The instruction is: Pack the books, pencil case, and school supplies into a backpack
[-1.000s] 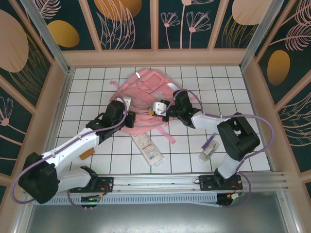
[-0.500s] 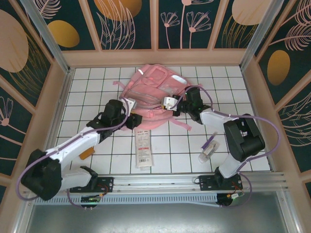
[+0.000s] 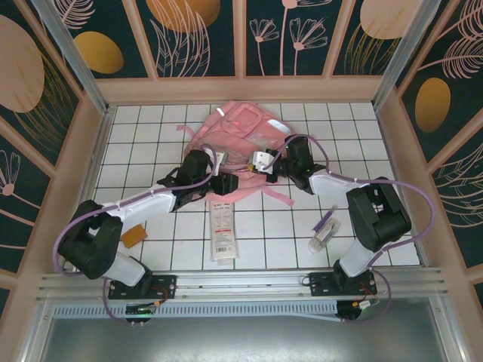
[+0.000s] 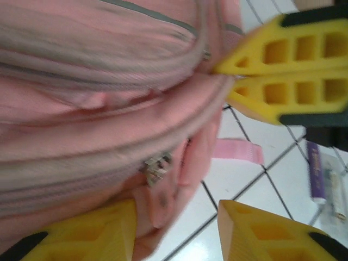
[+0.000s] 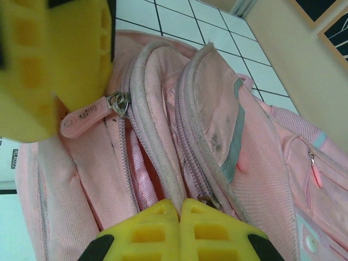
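Right end effector [image 5: 180, 209] pinches backpack [image 5: 217, 125] at zipper edge.

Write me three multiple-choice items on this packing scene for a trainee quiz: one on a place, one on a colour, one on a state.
1. Where does the pencil case lie?
A) on the table, on the near side of the backpack
B) leaning on the back wall
C) on an arm's base

2. What colour is the pen?
A) green
B) black
C) purple

3. How does the right gripper stand?
A) wide open in the air
B) shut on the backpack's zipper rim
C) shut on the pen

Key:
1 A: it lies flat on the tiles, nearer the arm bases than the backpack is.
2 C: the slim pen beside the right arm is purple.
3 B: the fingers press together on the pink rim.
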